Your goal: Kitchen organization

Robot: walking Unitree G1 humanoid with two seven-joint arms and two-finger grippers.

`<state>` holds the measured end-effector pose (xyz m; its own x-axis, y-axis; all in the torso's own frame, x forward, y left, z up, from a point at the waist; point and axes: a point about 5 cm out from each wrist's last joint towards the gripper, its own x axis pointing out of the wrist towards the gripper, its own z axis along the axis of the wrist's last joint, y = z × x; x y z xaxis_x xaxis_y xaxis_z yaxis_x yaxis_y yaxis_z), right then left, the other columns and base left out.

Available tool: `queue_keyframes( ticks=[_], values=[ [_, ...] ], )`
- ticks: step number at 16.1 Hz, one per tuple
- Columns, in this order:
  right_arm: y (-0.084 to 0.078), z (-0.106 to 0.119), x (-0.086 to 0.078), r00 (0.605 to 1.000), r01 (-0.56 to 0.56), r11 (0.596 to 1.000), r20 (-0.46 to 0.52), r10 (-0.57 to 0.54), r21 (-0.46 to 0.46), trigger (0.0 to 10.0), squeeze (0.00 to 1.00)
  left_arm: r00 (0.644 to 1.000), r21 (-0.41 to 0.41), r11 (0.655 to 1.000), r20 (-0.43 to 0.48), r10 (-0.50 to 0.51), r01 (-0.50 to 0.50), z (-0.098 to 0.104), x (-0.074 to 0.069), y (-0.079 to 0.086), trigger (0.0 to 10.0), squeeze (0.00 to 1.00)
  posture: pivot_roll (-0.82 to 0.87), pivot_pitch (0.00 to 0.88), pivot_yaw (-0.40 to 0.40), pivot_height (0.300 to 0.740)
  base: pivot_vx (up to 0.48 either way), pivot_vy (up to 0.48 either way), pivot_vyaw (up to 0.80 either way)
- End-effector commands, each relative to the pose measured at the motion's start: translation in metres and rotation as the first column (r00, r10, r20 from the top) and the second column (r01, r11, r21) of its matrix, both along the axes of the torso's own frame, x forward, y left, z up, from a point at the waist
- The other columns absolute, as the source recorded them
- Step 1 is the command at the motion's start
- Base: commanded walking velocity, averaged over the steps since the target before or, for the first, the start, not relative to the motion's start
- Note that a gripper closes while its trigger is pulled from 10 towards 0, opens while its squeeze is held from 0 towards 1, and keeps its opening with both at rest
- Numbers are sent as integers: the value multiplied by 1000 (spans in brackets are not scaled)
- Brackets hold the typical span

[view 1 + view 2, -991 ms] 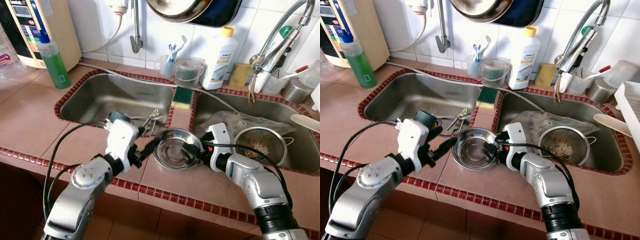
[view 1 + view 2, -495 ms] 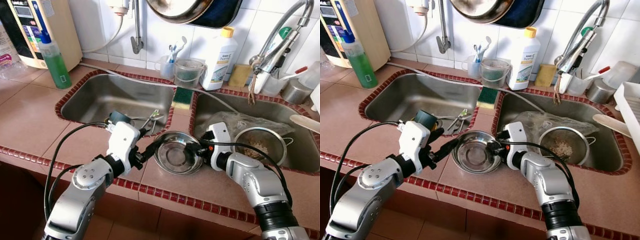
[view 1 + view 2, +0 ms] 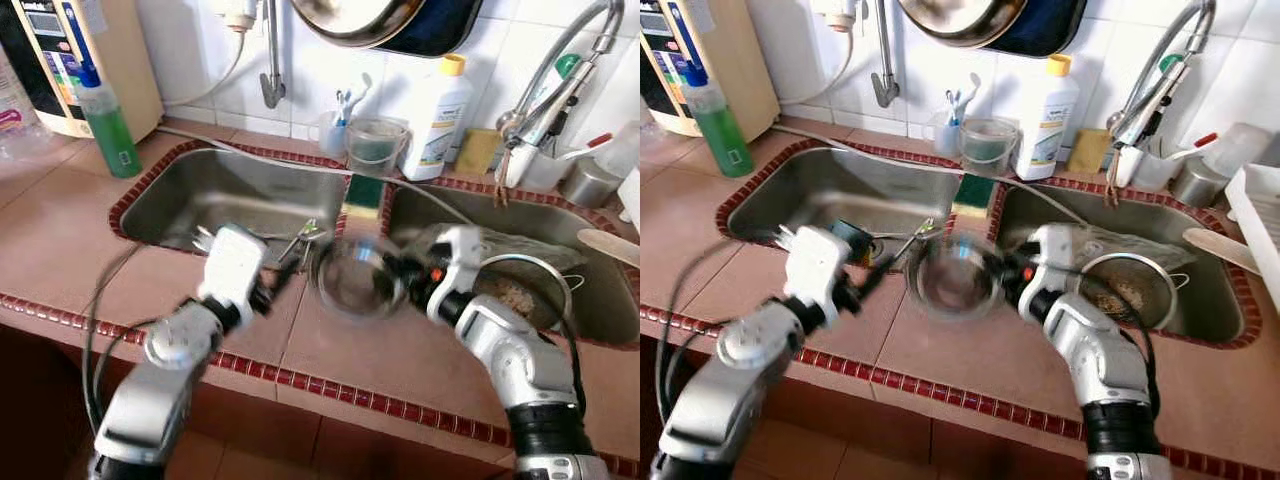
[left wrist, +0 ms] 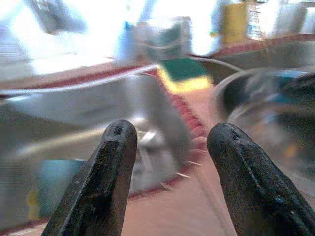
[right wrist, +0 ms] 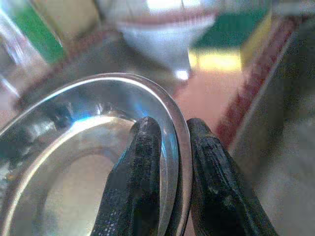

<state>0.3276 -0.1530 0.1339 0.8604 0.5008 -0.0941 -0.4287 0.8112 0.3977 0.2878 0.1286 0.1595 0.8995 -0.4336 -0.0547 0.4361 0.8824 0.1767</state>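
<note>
Right wrist view: right hand pinches the steel bowl rim; left hand is spread, released. Best keep the bowl level.

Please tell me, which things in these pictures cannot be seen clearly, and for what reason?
- Steel bowl: motion blur in both eye views; it cannot be told whether it touches the counter.
- Right gripper, shut on the bowl's rim: blurred in the eye views.
- Left gripper, open: what it reaches for is unclear.
- Strainer: contents too small, partly behind the right arm.
- Cutlery in the left sink: blurred.
</note>
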Motion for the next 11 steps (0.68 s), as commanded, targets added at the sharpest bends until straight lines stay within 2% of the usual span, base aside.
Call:
queue_keyframes(
  ticks=[1,3,5,6,7,8,11],
  values=[
    [-2,18,3,996,21,998,87,-26,53,0,0,998,9,999,25,53,-54,2,6,6,10000,0,-139,21,-26,736,0,0,0],
    [-4,27,2,983,55,991,169,-76,125,0,0,992,-21,993,58,114,-113,9,14,12,10000,0,-140,13,-19,736,0,0,0],
    [-12,38,1,944,140,980,279,-174,139,0,0,988,-140,982,67,137,-127,19,22,17,10000,0,-141,7,-12,736,0,0,0],
    [-12,40,1,938,149,981,295,-181,128,3529,0,988,-149,980,60,142,-132,19,24,18,10000,0,-142,7,-10,736,0,0,0],
    [-13,42,0,926,183,976,314,-211,118,10000,0,987,-166,975,48,154,-144,19,27,23,10000,0,-147,7,-3,736,0,0,0],
    [-11,42,-1,913,201,974,340,-225,106,10000,0,985,-195,967,24,173,-165,19,32,28,10000,0,-148,5,2,736,0,0,0],
    [-6,40,-1,912,197,977,351,-213,81,10000,0,984,-191,967,27,178,-170,19,34,31,10000,0,-150,4,4,736,0,341,0]
  ],
)
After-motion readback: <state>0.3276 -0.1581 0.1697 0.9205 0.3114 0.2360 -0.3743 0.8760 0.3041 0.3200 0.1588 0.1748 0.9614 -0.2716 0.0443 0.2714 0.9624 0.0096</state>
